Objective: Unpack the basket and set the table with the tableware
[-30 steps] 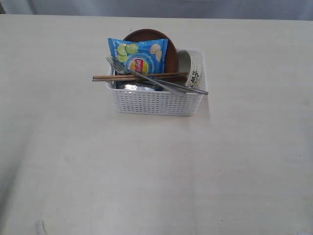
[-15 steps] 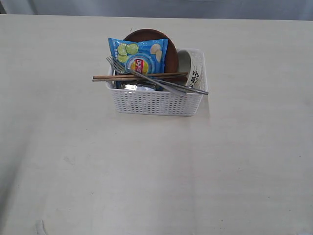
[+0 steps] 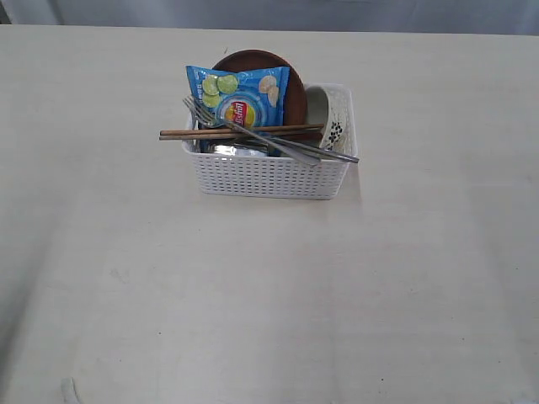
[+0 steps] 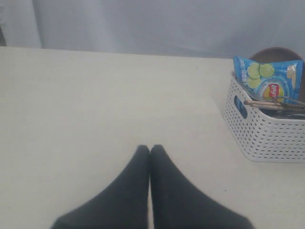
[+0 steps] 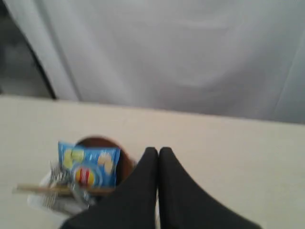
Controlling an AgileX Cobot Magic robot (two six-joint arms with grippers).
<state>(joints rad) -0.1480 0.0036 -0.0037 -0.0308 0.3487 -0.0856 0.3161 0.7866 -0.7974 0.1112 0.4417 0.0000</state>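
Spanning the basket (image 3: pixel 269 178) lengthwise, chopsticks (image 3: pixel 240 132) run left-right; left hand (image 4: pixel 150 149) and right hand (image 5: pixel 158 150) are pinched closed.

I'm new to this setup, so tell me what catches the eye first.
The white basket sits mid-table on the pale table, crammed full. A bright blue chips bag stands upright in it against a brown plate, with chopsticks and a fork lying across the top. The left gripper and right gripper are both shut, holding nothing.
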